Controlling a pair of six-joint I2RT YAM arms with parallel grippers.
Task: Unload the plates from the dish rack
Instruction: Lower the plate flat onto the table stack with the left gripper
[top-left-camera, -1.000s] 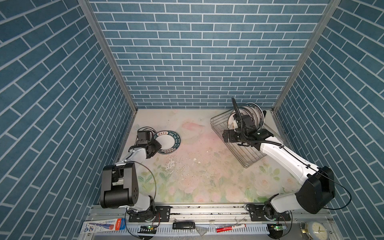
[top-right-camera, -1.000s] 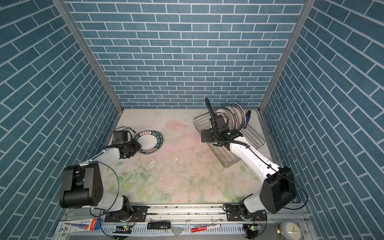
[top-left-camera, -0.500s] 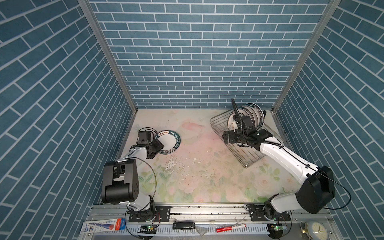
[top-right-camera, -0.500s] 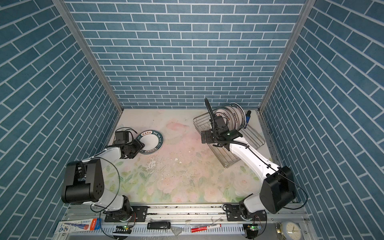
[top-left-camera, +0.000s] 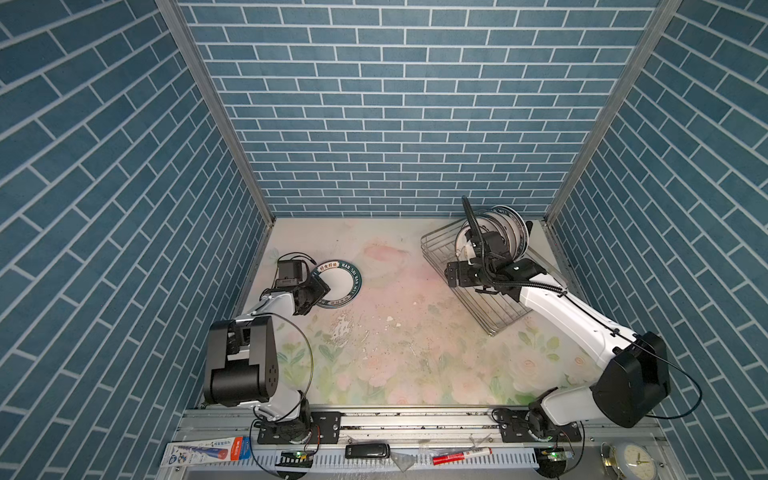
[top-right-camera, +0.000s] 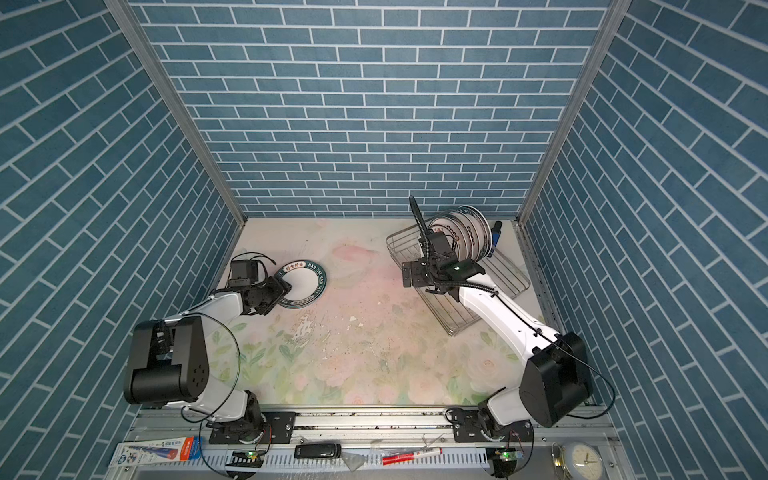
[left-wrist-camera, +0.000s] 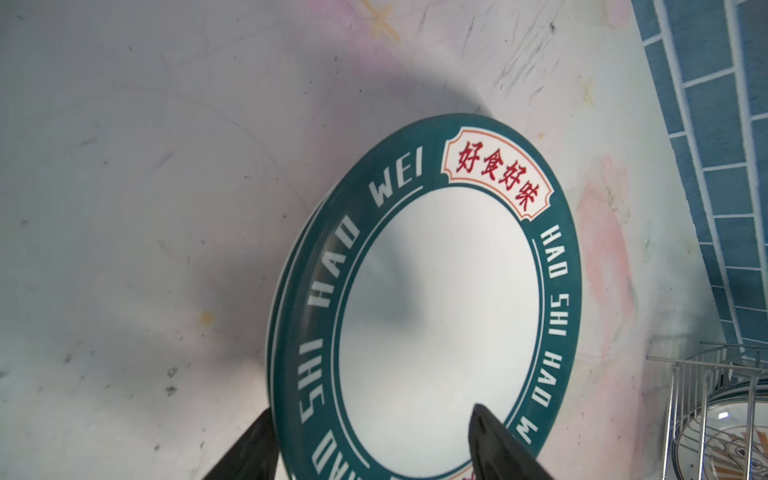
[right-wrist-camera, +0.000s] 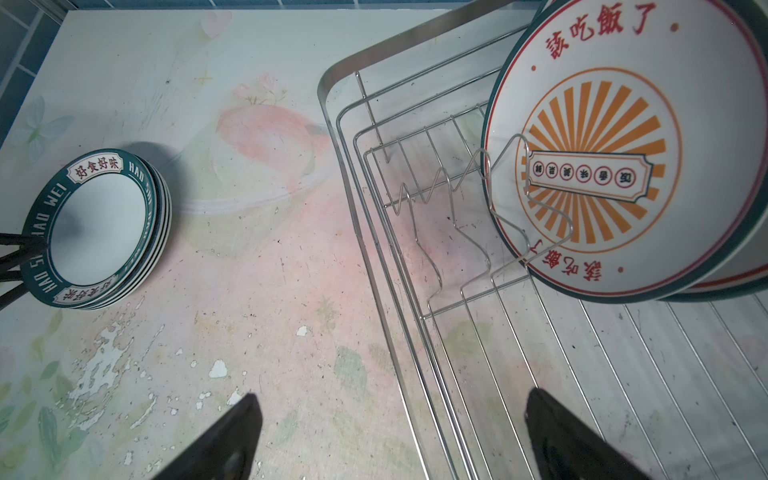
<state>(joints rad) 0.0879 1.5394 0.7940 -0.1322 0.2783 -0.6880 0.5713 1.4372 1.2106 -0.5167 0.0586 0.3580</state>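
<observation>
A stack of teal-banded plates (top-left-camera: 340, 282) (top-right-camera: 307, 284) (right-wrist-camera: 97, 232) lies flat on the table at the left. My left gripper (top-left-camera: 322, 287) (top-right-camera: 286, 289) (left-wrist-camera: 372, 409) is open and low at the stack's near-left edge. Its jaws straddle the top plate's (left-wrist-camera: 436, 311) rim, one finger outside it and one over the white centre. The dish rack (top-left-camera: 498, 320) (top-right-camera: 461, 324) (right-wrist-camera: 332, 124) sits at the back right. Several plates (top-left-camera: 507, 230) (top-right-camera: 465, 232) stand upright at its far end, the front one with an orange sunburst (right-wrist-camera: 602, 166). My right gripper (top-left-camera: 453, 276) (top-right-camera: 409, 274) (right-wrist-camera: 392, 392) hangs open over the rack's left rim, holding nothing.
Brick-patterned walls close in the table on three sides, and the rack stands close to the right wall. A blue-handled object (top-right-camera: 496, 235) stands behind the rack. Peeled white patches (top-left-camera: 345, 328) mark the floral table mat. A box, a marker and a clock lie on the front rail.
My left gripper's jaws have spread apart, letting go of the top plate, which now rests on the stack. The right arm has hardly moved.
</observation>
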